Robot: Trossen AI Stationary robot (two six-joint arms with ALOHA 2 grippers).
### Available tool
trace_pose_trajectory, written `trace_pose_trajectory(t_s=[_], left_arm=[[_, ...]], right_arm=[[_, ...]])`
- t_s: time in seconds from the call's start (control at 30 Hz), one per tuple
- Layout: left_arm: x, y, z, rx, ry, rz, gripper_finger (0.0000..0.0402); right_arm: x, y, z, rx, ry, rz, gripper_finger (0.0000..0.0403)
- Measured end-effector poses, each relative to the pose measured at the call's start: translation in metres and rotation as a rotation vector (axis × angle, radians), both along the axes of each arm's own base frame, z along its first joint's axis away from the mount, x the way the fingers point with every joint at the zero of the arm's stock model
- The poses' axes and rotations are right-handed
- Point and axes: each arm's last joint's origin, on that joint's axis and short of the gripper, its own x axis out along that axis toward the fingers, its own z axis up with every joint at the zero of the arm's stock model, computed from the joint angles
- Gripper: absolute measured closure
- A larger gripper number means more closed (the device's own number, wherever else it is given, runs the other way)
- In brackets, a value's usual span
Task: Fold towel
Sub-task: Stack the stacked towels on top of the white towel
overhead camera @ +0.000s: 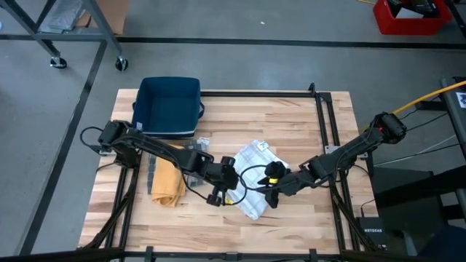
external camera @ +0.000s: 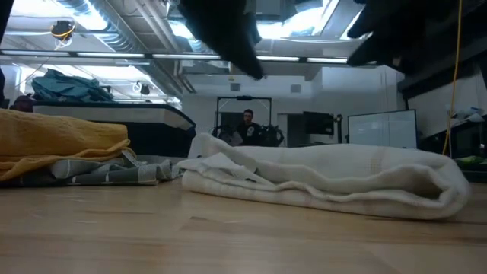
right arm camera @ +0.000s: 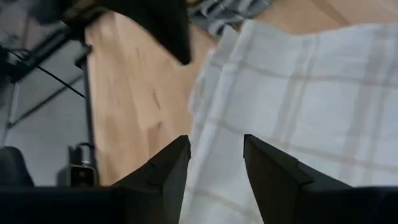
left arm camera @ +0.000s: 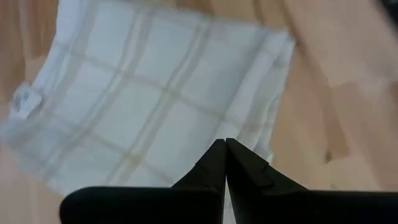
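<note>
White checked towel [overhead camera: 253, 177] lies roughly mid-table, a bit toward the near edge, bunched/folded w/ faint plaid lines. From table height the towel [external camera: 327, 181] shows as a low roll, thick rounded fold at its right end. A small tag sits at one corner [left arm camera: 23, 101].

Left gripper [overhead camera: 216, 195] is over the towel's left edge, near side; fingers pinched tight together, tips meeting in a point [left arm camera: 224, 149], nothing between them. It hangs above the cloth, not touching as far as I can tell.

Right gripper [overhead camera: 269, 191] is just right of the left one, above the towel's near-right part. Its fingers [right arm camera: 168, 165] stand apart w/ a clear gap, towel [right arm camera: 298, 106] seen through the gap below; not holding anything. The 2 grippers are close to each other, arms coming in from left & right sides of the wooden table [overhead camera: 291, 225].

Left of the towel: a yellow cloth [overhead camera: 169, 182] in a heap, w/ a grey patterned cloth [external camera: 106, 171] lying between it & the white towel. At the far-left of the table, a dark blue bin [overhead camera: 169, 105] sits, partly over the table's far edge.

Beyond the table, in the room, a person [external camera: 247, 125] sits well back. Red box [overhead camera: 408, 16] on floor, far right.
</note>
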Motion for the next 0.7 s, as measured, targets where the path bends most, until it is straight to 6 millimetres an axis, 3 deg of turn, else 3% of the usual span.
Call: trace_pose_trajectory(t_s=[0.3, 0.7], left_arm=[[-0.013, 0.007, -0.009, 0.078, 0.153, 0.077, 0.0398], [-0.064, 0.041, -0.020, 0.193, 0.706, 0.460, 0.0398]], right_arm=[[0.012, -0.004, 0.006, 0.048, -0.107, -0.036, 0.0235], [0.061, -0.011, -0.026, 0.170, -0.213, -0.035, 0.0166]])
